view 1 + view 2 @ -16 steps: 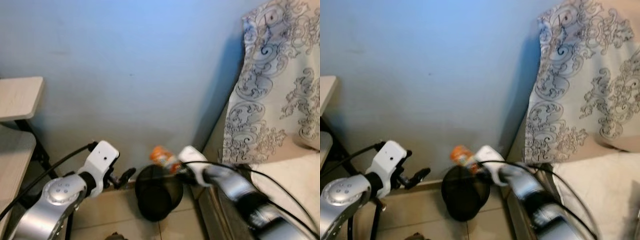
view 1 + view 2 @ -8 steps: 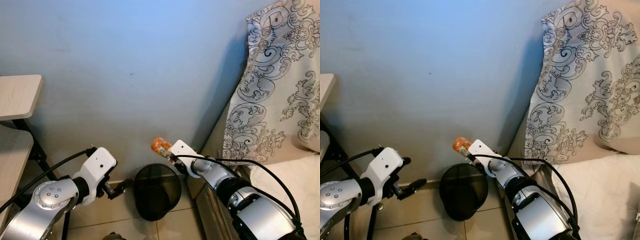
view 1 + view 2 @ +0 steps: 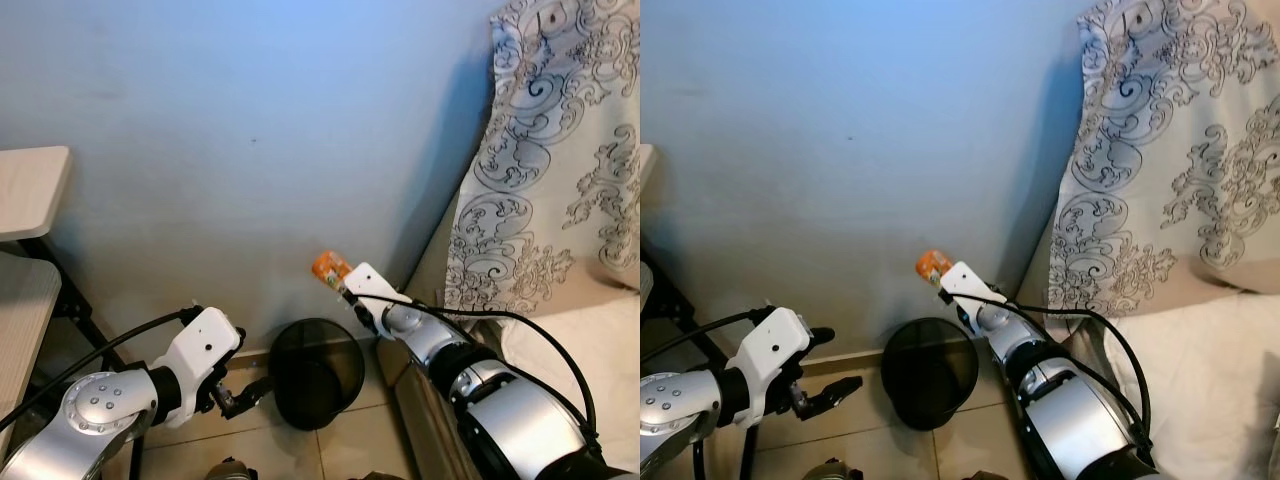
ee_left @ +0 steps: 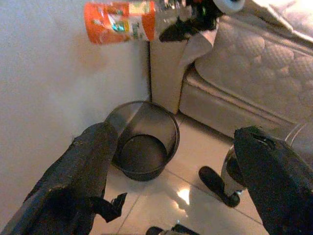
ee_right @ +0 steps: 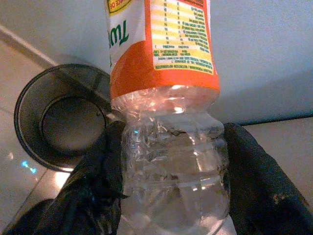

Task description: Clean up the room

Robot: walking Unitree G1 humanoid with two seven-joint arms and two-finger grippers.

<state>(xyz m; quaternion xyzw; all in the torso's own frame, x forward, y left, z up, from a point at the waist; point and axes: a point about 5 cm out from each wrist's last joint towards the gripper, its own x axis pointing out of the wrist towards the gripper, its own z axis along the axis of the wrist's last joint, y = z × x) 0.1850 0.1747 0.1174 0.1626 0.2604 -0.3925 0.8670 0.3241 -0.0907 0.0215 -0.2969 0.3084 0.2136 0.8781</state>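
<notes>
1. Right gripper (image 5: 171, 196) clamped on orange-labelled bottle (image 3: 330, 270), frame centre, held above black bin (image 3: 318, 372) (drop pending)
2. Left gripper (image 4: 181, 191) fingers apart, lower left

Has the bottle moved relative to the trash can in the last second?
Yes. The right hand has moved the orange-labelled bottle a little way at about the same height above the black trash can, against the blue wall.

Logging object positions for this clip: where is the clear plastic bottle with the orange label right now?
The clear plastic bottle with the orange label is clamped in the right pincer, held in the air against the blue wall, above the round black mesh wastebasket on the floor.
</notes>
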